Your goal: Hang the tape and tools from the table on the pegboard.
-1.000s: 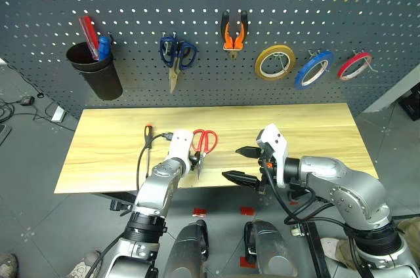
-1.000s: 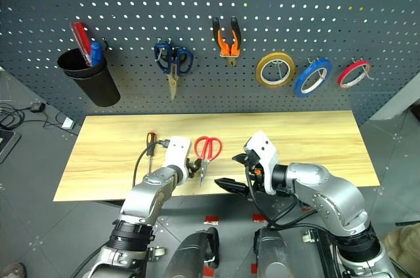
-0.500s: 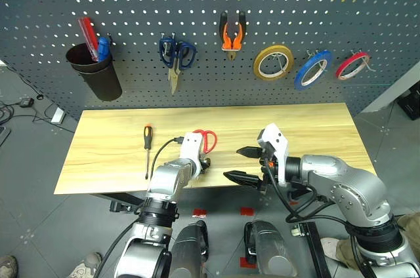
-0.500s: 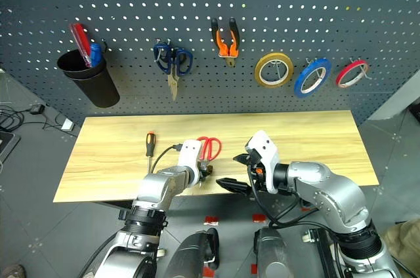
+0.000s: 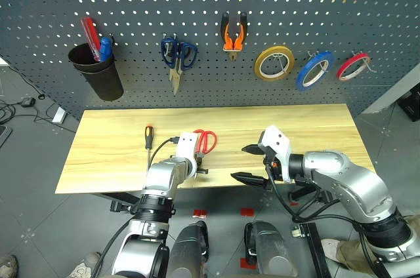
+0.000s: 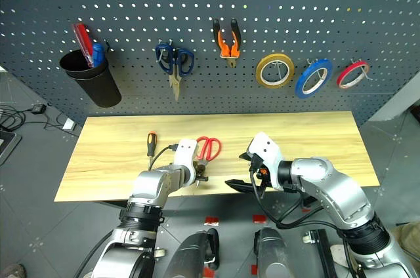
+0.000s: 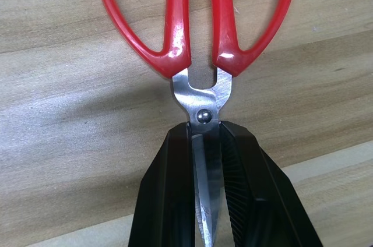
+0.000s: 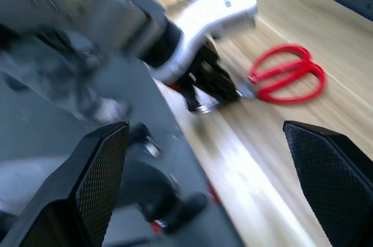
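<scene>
The red scissors (image 7: 195,20) lie on the pale wood table (image 5: 295,127), handles toward the pegboard (image 5: 197,2). My left gripper (image 7: 205,127) is shut on their steel blades just behind the pivot; from the head it sits near the table's front edge (image 5: 197,168). My right gripper (image 5: 241,163) hangs open and empty to the right of the scissors, by the front edge. The black-and-red screwdriver (image 5: 147,141) lies to the left of my left hand. The orange-and-black pliers (image 5: 233,32) and the blue tape (image 5: 314,70) hang on pegboard hooks.
Dark blue scissors (image 5: 177,55), a yellow tape ring (image 5: 274,62) and a red tape ring (image 5: 354,66) also hang on the board. A black cup (image 5: 98,71) with red and blue handled items is fixed at the board's left.
My left gripper's fingers have shut on the scissors' blades. My right hand has shifted a little to the right, still open.
</scene>
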